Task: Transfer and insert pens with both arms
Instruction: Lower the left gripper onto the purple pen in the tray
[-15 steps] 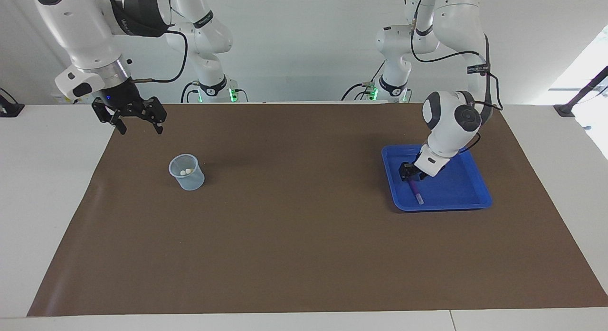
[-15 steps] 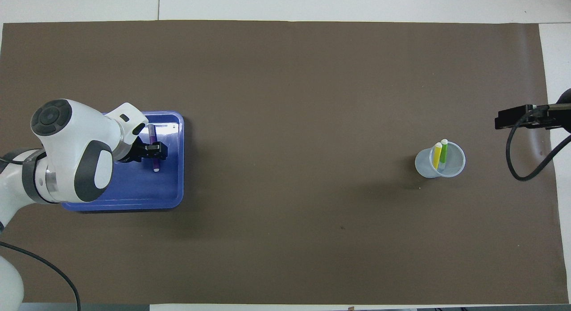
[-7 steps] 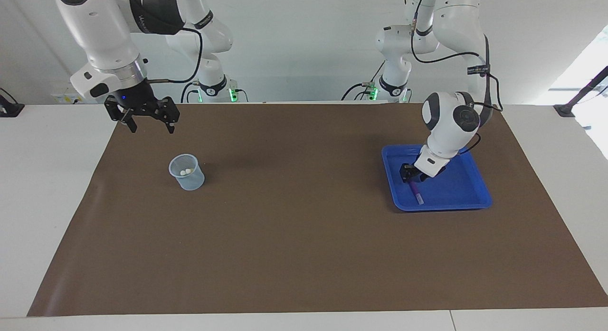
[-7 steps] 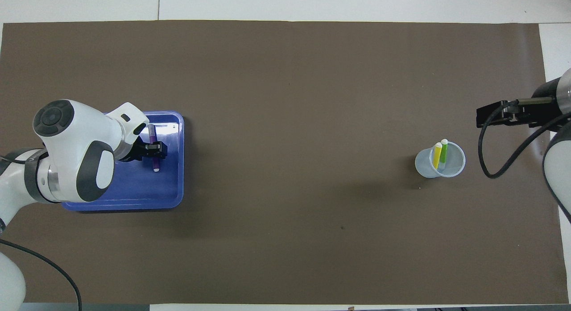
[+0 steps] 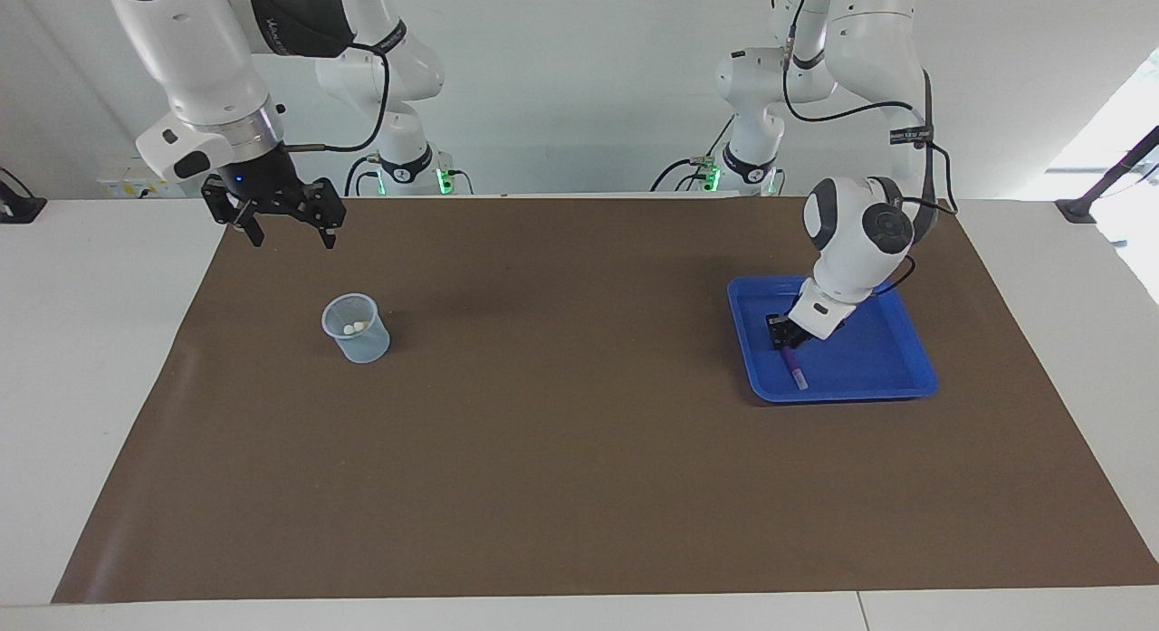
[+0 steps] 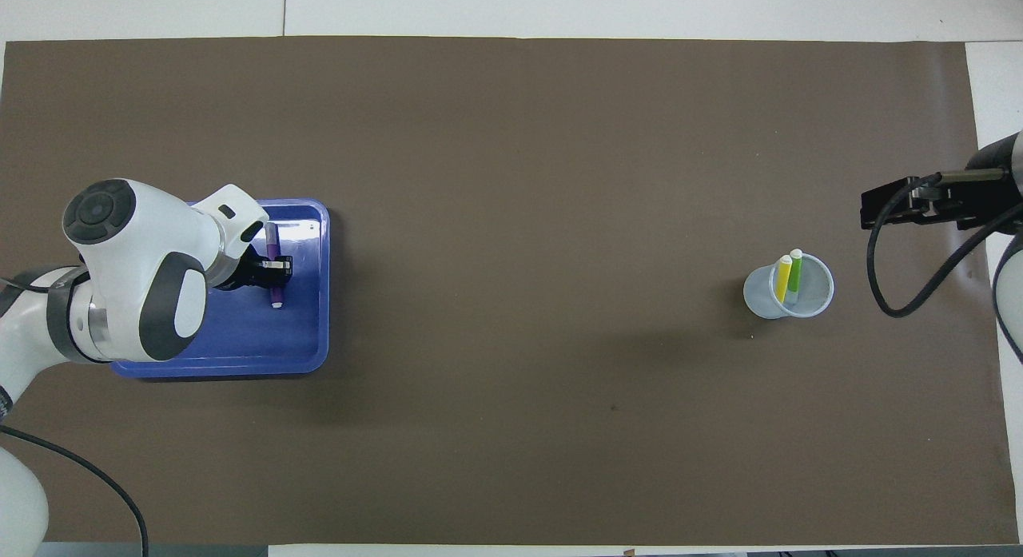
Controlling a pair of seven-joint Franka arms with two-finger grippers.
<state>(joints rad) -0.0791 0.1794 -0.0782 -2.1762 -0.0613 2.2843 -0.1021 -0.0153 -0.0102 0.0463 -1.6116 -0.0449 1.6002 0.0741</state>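
A brown mat (image 6: 511,221) covers the table. At nine o'clock overhead sits a blue tray (image 6: 304,349); there the left gripper (image 6: 277,271) is closing across the purple pen (image 6: 274,245), whose length runs twelve to six. The right gripper (image 5: 285,222) waits, released, over the mat's edge by the cup (image 5: 356,329) at three o'clock.

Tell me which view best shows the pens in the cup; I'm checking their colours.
The overhead view: the yellow pen and green pen lean inside the cup, barrels visible. The facing view shows only their pale tips through the rim.
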